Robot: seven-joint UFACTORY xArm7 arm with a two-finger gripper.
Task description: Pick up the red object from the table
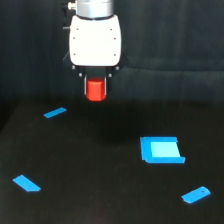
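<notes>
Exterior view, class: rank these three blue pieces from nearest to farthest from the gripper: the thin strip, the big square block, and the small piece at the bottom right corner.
1. The thin strip, just below the gripper on the view's left.
2. The big square block, lower on the view's right.
3. The small piece, at the bottom right corner.

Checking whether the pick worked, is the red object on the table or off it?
Off it. The red object sits between the fingers of the gripper, above the table.
</notes>
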